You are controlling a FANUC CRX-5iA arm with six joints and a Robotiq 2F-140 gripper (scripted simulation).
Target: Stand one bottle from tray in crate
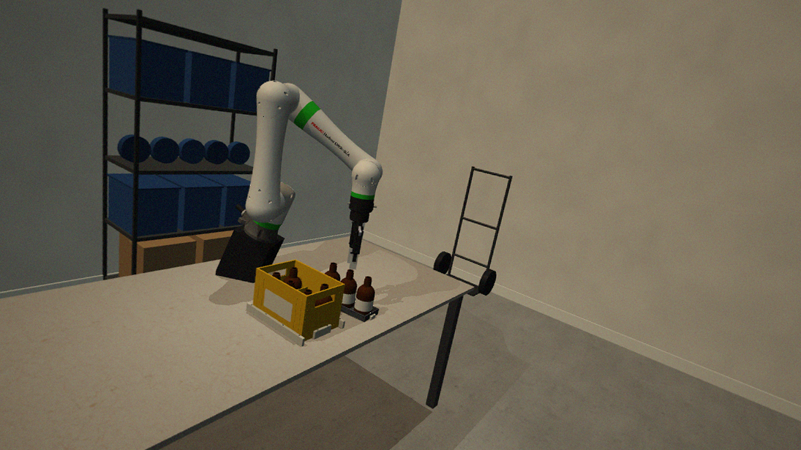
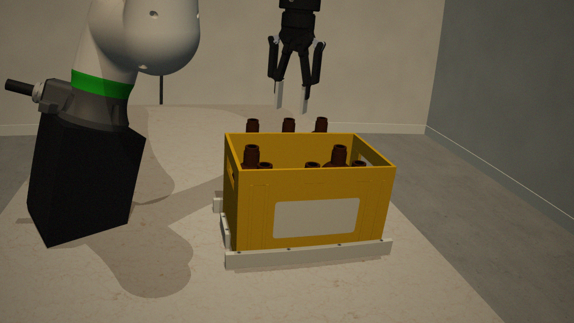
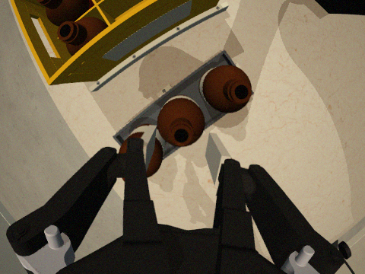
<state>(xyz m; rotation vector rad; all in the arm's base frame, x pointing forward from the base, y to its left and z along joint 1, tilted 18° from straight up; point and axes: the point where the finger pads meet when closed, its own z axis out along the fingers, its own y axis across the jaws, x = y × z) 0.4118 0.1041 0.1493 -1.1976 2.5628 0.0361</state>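
three bottles [image 1: 348, 289] [image 2: 288, 125] [image 3: 181, 121] show, not all whole, from the top, mostly necks in exterior; the gripper [image 1: 353, 261] [image 2: 290, 111] [image 3: 181, 141] hangs partly open.

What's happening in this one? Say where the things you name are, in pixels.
The robot arm's gripper [image 1: 352, 264] [image 2: 290, 111] [image 3: 181, 141] hangs above the tray [image 1: 360, 314] [image 3: 226, 55], fingers apart, holding nothing. Three brown bottles stand on the tray, beside the yellow crate [image 1: 320, 316] [image 2: 317, 180] [image 3: 49, 81]. Five bottles show in the crate, so one more still needs to go in. It looks about to pick one up.
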